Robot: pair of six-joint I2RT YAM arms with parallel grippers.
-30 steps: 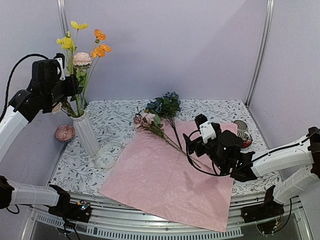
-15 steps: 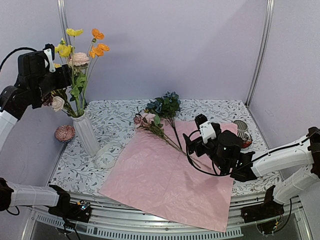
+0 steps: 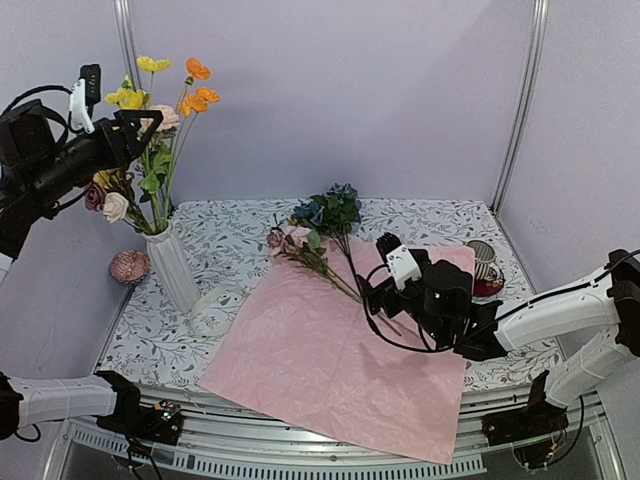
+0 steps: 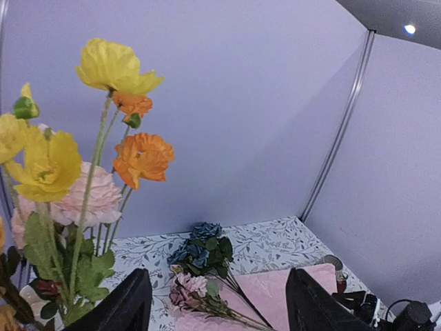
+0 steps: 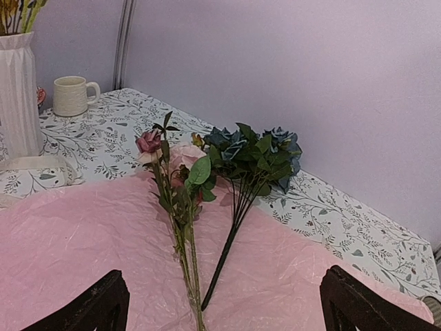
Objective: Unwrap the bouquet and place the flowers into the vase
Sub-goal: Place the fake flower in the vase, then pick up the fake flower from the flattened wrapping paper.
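Observation:
The tall white ridged vase [image 3: 176, 266] stands at the table's left and holds yellow and orange poppies [image 3: 197, 97] and pink roses [image 4: 96, 194]. My left gripper [image 3: 148, 124] hovers high up beside those blooms, open, with nothing between its fingers [image 4: 135, 303]. The bouquet lies unwrapped. Its pink paper [image 3: 340, 360] is spread flat, and on its far edge rest a blue rose bunch [image 3: 328, 211] and a pink and mauve sprig [image 5: 173, 165]. My right gripper [image 3: 376, 294] is low over the paper at the stem ends [image 5: 207, 296], open and empty.
A cream ribbon [image 3: 212, 312] lies by the vase foot. A cream mug [image 5: 71, 95] and a pink shell-like ornament [image 3: 129, 266] sit at the left. A striped cup on a red saucer [image 3: 485, 266] stands at the right, behind my right arm. Metal posts frame the back wall.
My left gripper has risen beside the flowers in the vase, opening a little wider. My right gripper has crept slightly left toward the stems.

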